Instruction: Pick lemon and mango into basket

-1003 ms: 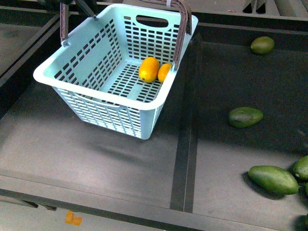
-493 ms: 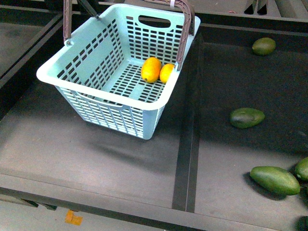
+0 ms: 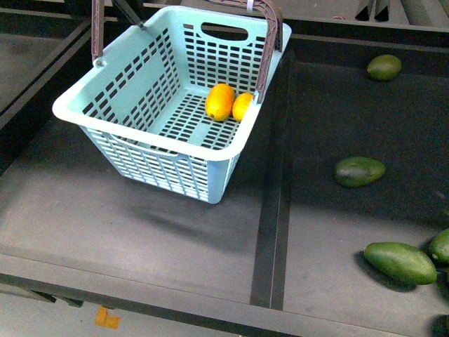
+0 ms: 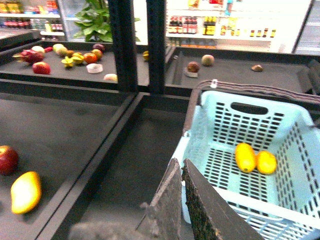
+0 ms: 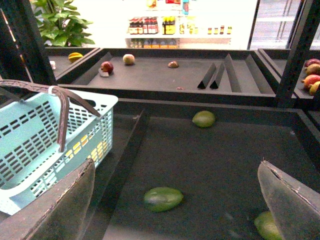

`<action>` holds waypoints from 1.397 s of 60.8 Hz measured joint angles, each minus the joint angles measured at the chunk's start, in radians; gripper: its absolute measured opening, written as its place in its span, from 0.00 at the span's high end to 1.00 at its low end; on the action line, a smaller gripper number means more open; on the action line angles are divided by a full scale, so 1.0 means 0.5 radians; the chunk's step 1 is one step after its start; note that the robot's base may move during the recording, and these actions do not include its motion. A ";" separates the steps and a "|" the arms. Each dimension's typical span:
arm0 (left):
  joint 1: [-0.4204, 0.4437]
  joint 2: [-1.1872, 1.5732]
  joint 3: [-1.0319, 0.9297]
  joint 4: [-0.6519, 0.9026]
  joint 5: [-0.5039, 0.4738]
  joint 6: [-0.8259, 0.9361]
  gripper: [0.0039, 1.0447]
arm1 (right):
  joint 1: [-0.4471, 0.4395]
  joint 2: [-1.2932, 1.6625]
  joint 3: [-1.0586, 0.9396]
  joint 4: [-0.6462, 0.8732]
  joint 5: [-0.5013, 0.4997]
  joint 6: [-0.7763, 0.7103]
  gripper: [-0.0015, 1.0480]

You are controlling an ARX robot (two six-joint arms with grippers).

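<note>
The light blue-green basket (image 3: 147, 137) stands on the dark shelf, its shadow on the surface below. On its slotted floor the orange-yellow mango (image 3: 219, 101) and the smaller lemon (image 3: 241, 107) lie touching each other. The left wrist view shows the same mango (image 4: 245, 157) and lemon (image 4: 266, 162) inside the basket (image 4: 260, 200). My left gripper (image 4: 182, 167) is shut and empty. My right gripper (image 5: 177, 200) is open and empty, beside the basket (image 5: 30, 135).
Dark green mangoes (image 3: 359, 171) (image 3: 399, 262) (image 3: 384, 67) lie on the right tray, past a raised divider (image 3: 270, 232). A red-and-yellow mango (image 4: 25, 191) and a red fruit (image 4: 7, 159) lie on the left tray. Black posts (image 4: 122, 45) stand behind.
The basket has shifted slightly to the right with both fruits inside, then held still over the last half second.
</note>
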 joint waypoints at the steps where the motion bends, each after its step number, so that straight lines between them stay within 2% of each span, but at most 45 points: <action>1: 0.014 -0.035 -0.003 -0.025 -0.001 0.001 0.97 | 0.000 -0.001 0.000 0.000 0.000 0.000 0.08; 36: 0.021 -0.979 -0.056 -0.864 0.014 0.002 0.97 | 0.000 0.000 0.000 0.000 -0.001 0.000 0.08; 73: 0.021 -1.469 -0.056 -1.347 0.014 0.002 0.97 | 0.000 0.000 0.000 0.000 -0.001 0.000 0.08; 79: 0.022 -1.740 -0.056 -1.673 0.014 0.002 0.97 | 0.000 0.000 0.000 0.000 0.000 0.000 0.08; 85: 0.022 -1.811 -0.056 -1.697 0.014 0.003 0.97 | 0.000 -0.001 0.000 0.000 -0.001 0.000 0.08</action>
